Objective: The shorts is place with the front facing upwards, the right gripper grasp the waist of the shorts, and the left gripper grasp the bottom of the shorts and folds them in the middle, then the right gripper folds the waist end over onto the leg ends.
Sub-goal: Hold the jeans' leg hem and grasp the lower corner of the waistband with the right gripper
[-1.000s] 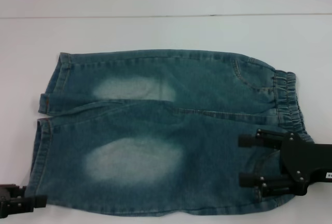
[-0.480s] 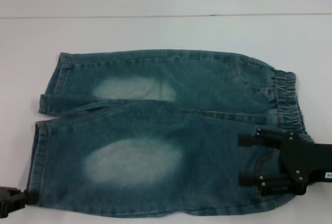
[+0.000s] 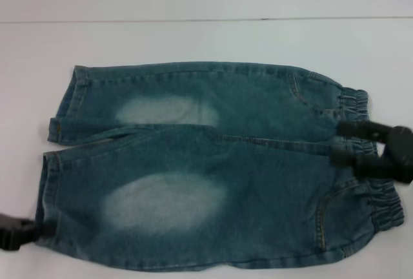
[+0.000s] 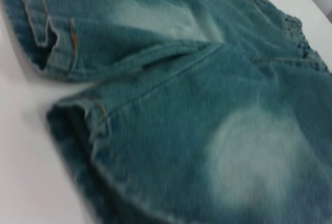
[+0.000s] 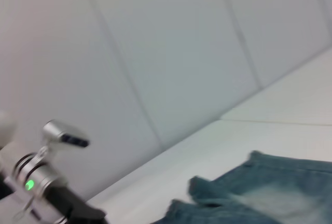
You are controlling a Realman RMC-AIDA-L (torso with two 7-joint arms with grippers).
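A pale white surface (image 3: 206, 40) is running across the scene under a plain wall, and the shorts (image 3: 213, 169) are lying flat on it, front up, unfolded. At the leg ends, the left tool (image 3: 19, 234) is sitting against the near hem, pinching cloth. Across at the waistband, the right tool (image 3: 352, 143) is hovering with fingers spread, gripping nothing. So no fold looks started; the right grasp and both folds are remaining. The shorts' long axis is running side to side, legs pointing left, waist right.
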